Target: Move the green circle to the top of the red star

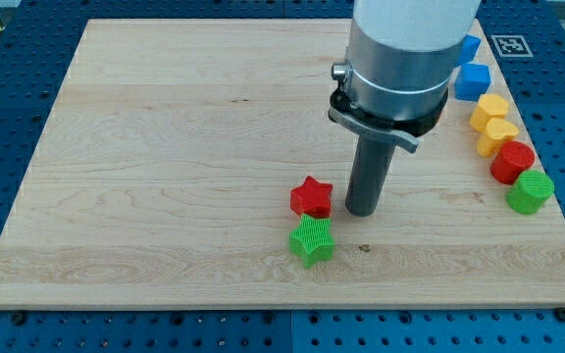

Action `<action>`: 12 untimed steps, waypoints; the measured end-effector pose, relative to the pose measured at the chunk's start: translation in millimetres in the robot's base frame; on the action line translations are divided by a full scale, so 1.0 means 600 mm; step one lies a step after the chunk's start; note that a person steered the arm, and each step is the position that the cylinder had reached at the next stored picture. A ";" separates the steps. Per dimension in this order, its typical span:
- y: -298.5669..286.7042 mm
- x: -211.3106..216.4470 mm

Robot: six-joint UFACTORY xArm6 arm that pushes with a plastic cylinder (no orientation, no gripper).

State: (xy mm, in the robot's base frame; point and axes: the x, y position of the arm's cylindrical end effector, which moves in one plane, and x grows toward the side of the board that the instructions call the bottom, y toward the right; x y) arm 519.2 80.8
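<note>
The red star [311,197] lies on the wooden board [165,147] a little right of centre, toward the view's bottom. A green star [312,240] lies just below it, almost touching. The green circle [530,191] sits near the board's right edge, at the lower end of a column of blocks. My tip [363,212] rests on the board just right of the red star, with a small gap between them. It is far left of the green circle.
Along the right edge, above the green circle, stand a red block [512,162], two yellow blocks [499,134] [488,110] and two blue blocks [472,80] [470,47]. The arm's wide grey body [400,59] hides part of the board's top right.
</note>
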 end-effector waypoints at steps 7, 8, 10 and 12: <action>0.000 -0.036; 0.000 -0.037; 0.035 -0.029; 0.132 0.046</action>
State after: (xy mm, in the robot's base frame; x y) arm 546.6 159.9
